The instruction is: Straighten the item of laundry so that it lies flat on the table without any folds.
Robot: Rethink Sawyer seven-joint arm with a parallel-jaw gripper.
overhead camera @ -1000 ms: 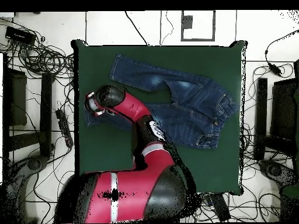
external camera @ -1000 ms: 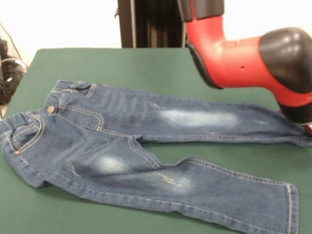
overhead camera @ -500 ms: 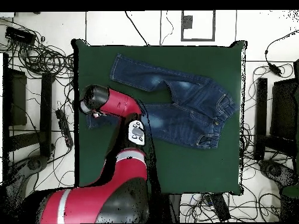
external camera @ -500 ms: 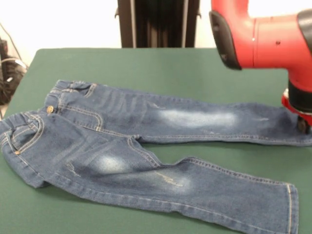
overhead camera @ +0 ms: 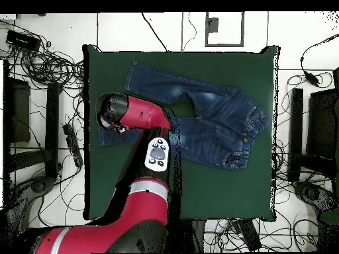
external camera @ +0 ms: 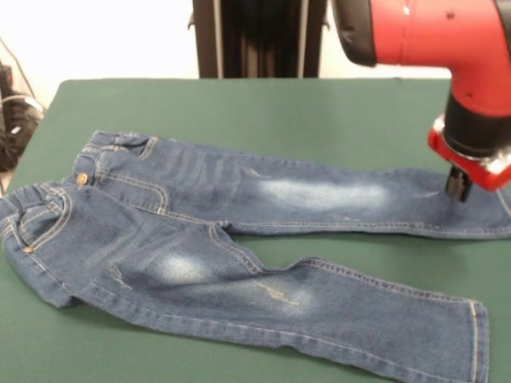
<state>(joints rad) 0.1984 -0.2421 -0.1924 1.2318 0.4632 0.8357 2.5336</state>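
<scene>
The item of laundry, a small pair of blue jeans point(external camera: 200, 231), lies spread on the green table point(external camera: 255, 112). Its waistband is at the left and both legs run to the right. The far leg reaches the right edge of the front view, and the near leg ends at a cuff point(external camera: 473, 339). The waist end looks slightly rumpled. My gripper point(external camera: 457, 190) hangs under the red wrist, over the far leg close to its cuff. Whether it touches the cloth is unclear. In the overhead view the jeans point(overhead camera: 212, 119) show, and the arm's head point(overhead camera: 119, 112) covers one leg's end.
A black column point(external camera: 255, 38) stands behind the table's far edge. Cables point(overhead camera: 46, 66) and dark equipment point(overhead camera: 308, 132) lie on the floor on both sides of the table. Bare green cloth point(overhead camera: 218, 185) stretches beside the jeans.
The arm has swung and the wrist has risen and shifted left, from the far leg's cuff at the right edge to a spot over the leg. The jeans have hardly moved.
</scene>
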